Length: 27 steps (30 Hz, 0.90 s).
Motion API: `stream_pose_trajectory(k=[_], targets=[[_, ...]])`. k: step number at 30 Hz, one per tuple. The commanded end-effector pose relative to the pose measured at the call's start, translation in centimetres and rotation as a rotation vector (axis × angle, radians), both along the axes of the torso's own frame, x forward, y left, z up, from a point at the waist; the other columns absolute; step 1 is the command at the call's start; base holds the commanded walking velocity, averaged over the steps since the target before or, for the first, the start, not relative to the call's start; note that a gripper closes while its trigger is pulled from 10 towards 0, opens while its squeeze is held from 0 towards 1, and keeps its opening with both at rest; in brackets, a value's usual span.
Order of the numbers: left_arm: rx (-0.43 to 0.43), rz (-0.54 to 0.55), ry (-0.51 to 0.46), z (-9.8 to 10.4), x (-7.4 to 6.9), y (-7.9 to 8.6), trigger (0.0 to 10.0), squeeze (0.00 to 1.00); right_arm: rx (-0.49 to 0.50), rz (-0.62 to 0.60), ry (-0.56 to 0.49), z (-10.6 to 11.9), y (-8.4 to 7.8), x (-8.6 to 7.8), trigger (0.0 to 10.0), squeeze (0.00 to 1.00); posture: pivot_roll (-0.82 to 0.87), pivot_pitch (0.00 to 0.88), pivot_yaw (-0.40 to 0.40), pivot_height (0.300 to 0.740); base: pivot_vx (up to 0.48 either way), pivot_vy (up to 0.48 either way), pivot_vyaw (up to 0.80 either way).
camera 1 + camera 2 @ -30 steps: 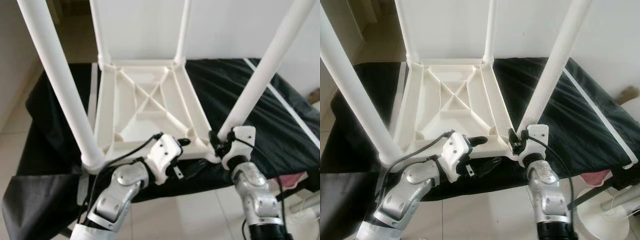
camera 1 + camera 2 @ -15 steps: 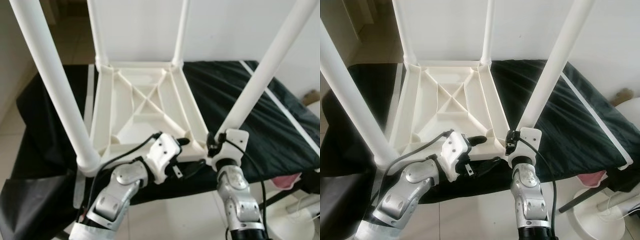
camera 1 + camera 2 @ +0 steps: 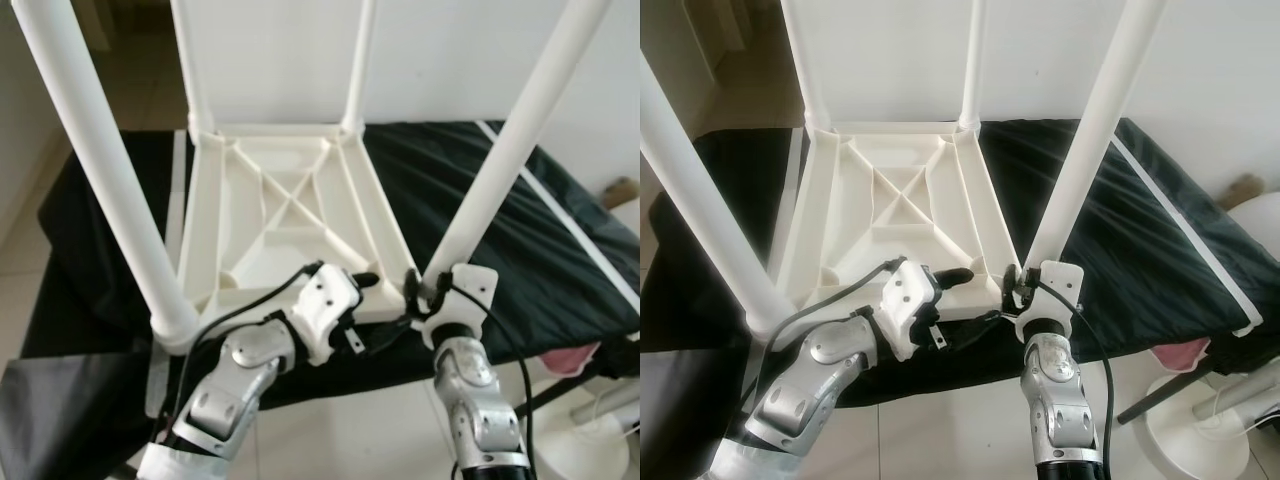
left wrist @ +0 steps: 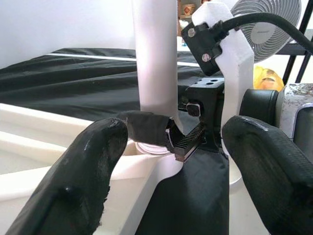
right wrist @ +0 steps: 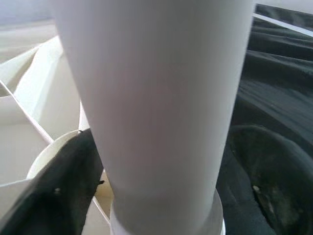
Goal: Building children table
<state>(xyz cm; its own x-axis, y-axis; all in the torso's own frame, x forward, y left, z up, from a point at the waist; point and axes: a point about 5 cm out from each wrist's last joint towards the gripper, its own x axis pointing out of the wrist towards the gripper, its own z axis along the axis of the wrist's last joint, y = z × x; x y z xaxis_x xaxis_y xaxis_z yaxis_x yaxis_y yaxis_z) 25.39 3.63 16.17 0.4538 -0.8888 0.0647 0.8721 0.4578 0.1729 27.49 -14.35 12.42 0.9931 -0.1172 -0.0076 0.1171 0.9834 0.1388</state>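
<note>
Right gripper [image 3: 420, 292] low and right of centre in the head view, fingers to either side of the foot of the near right leg [image 3: 500, 168], open around it just above the corner socket; in the right wrist view, a black pad [image 5: 63, 191] standing open to one side of the white tube and another to the far side. Left gripper [image 3: 372, 312] beside it, just left of centre along the bottom, fingers well apart: upper finger [image 3: 360, 281] laid over the near rim of the upturned table top [image 3: 290, 215], lower one underneath, closed on nothing. In the left wrist view, both thick pads [image 4: 83, 171] spread wide, the same leg and the right gripper's toothed finger between them. Table top lying underside up in the middle of the frame, ribs showing, on a black cloth [image 3: 500, 230]. Four white legs standing from its corners: near left leg [image 3: 100, 160], far left leg [image 3: 188, 60], far right leg [image 3: 360, 60]. Judged to be the seating of the last leg, nearly all of the assembly done. Next move likely a swing back round the leg to grip it afresh and go on screwing it in, the rim steadied against tipping; then a release and a turn of the table onto its feet.
</note>
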Motion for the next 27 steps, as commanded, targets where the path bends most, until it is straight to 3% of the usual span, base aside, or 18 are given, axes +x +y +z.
stream_pose_trajectory(k=[1, 5, 6, 7, 8, 9, 11, 13, 15, 21, 23, 26, 27], targets=[[-0.021, 0.000, -0.001, 0.0, 0.0, 0.0, 10.0, 0.00, -0.002, 0.006, 0.007, -0.4, 0.2, -0.2, 10.0, 1.00, -0.01, 0.024, -0.073, 0.740, 0.000, 0.000, 0.00], [-0.022, 0.015, 0.006, -0.2, 0.1, 0.0, 10.0, 0.00, -0.036, 0.002, 0.004, -0.6, -0.6, -0.3, 10.0, 1.00, -0.01, 0.033, -0.072, 0.740, 0.000, 0.000, 0.00], [-0.021, 0.039, 0.007, -0.3, 0.3, 0.2, 10.0, 0.00, -0.052, 0.003, -0.003, -0.7, -1.3, -0.3, 10.0, 0.92, -0.01, 0.034, -0.071, 0.740, 0.000, 0.000, 0.00], [-0.021, 0.039, 0.007, -0.3, 0.3, 0.2, 10.0, 0.00, -0.052, 0.003, -0.003, -0.7, -1.3, -0.3, 10.0, 0.92, -0.01, 0.034, -0.071, 0.740, 0.000, 0.000, 0.00], [-0.028, 0.064, 0.017, -0.4, 0.5, 0.3, 10.0, 0.00, -0.065, 0.011, -0.006, -0.7, -2.0, -0.3, 10.0, 0.00, -0.01, 0.039, -0.071, 0.740, 0.000, 0.000, 0.00], [-0.028, 0.064, 0.017, -0.4, 0.5, 0.3, 10.0, 0.00, -0.065, 0.011, -0.006, -0.7, -2.0, -0.3, 10.0, 0.00, -0.01, 0.039, -0.071, 0.740, 0.000, 0.000, 0.00], [-0.032, 0.104, 0.010, -0.4, 0.7, 0.4, 10.0, 0.00, -0.076, 0.121, -0.016, -0.5, -2.7, -0.1, 10.0, 0.00, -0.01, 0.043, -0.069, 0.740, 0.000, 0.000, 0.00], [-0.032, 0.104, 0.010, -0.4, 0.7, 0.4, 10.0, 0.00, -0.076, 0.121, -0.016, -0.5, -2.7, -0.1, 10.0, 0.00, -0.01, 0.043, -0.069, 0.740, 0.000, 0.000, 0.00], [-0.013, 0.109, -0.012, -0.4, 0.7, 0.3, 10.0, 0.00, -0.098, 0.231, -0.043, 0.1, -3.1, 0.5, 10.0, 0.00, -0.01, 0.048, -0.071, 0.740, 0.000, 0.000, 0.00], [-0.012, 0.122, -0.023, -0.2, 0.8, 0.3, 10.0, 0.00, -0.162, 0.350, -0.073, 0.8, -3.8, 1.3, 10.0, 0.00, -0.01, 0.052, -0.078, 0.740, 0.000, 0.000, 0.00], [-0.012, 0.122, -0.023, -0.2, 0.8, 0.3, 10.0, 0.00, -0.162, 0.350, -0.073, 0.8, -3.8, 1.3, 10.0, 0.00, -0.01, 0.052, -0.078, 0.740, 0.000, 0.000, 0.00], [0.017, 0.094, 0.000, -1.3, 0.6, 0.4, 10.0, 0.00, -0.189, 0.498, -0.067, 0.5, -3.3, 1.7, 10.0, 0.00, 0.01, 0.053, -0.076, 0.740, 0.000, 0.000, 0.00], [0.017, 0.094, 0.000, -1.3, 0.6, 0.4, 10.0, 0.00, -0.189, 0.498, -0.067, 0.5, -3.3, 1.7, 10.0, 0.00, 0.01, 0.053, -0.076, 0.740, 0.000, 0.000, 0.00]])
